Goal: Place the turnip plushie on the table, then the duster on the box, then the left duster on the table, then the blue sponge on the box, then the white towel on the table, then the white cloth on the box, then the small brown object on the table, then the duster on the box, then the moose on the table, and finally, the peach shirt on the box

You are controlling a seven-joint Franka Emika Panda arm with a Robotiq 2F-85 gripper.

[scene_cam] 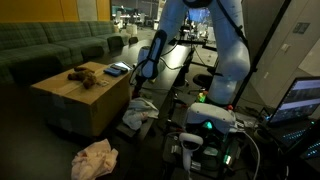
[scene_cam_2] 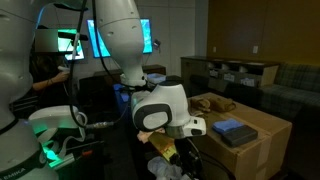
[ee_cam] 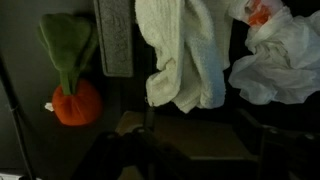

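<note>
In the wrist view the white towel [ee_cam: 180, 55] lies bunched on the dark table [ee_cam: 120, 95], just beyond my gripper [ee_cam: 200, 125]. The gripper's dim fingers stand wide apart, open, with nothing between them. The orange turnip plushie [ee_cam: 72, 95] with green leaves lies left of the towel. In both exterior views the brown moose [scene_cam: 80, 74] [scene_cam_2: 212, 102] and the blue sponge [scene_cam: 117, 69] [scene_cam_2: 235, 128] rest on the cardboard box [scene_cam: 75, 105] [scene_cam_2: 255, 145]. The gripper [scene_cam: 145, 76] hangs beside the box, above the towel [scene_cam: 135, 113]. The peach shirt [scene_cam: 95, 158] lies on the table.
A grey pad [ee_cam: 115, 35] and a crumpled white cloth [ee_cam: 280, 55] flank the towel. A green couch [scene_cam: 50, 45] stands behind the box. The robot's base with green lights [scene_cam: 210, 125] and a laptop [scene_cam: 300, 100] sit at the right.
</note>
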